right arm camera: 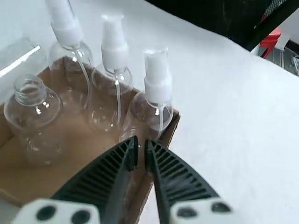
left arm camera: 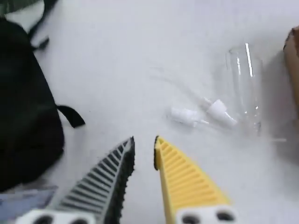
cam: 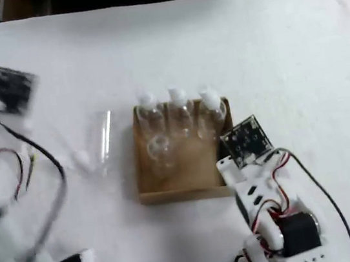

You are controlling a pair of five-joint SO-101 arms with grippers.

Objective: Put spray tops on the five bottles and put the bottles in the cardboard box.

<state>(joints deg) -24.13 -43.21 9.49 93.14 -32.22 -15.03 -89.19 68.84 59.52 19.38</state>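
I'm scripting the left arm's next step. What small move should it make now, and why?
Probably ease the left gripper forward and close on the loose spray top. It is open and empty, and the top lies on the table just ahead, beside the topless bottle lying outside the cardboard box.

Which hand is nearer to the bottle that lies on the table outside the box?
Left. The left hand points toward the bottle, apart from it. The right hand is at the opposite side of the box.
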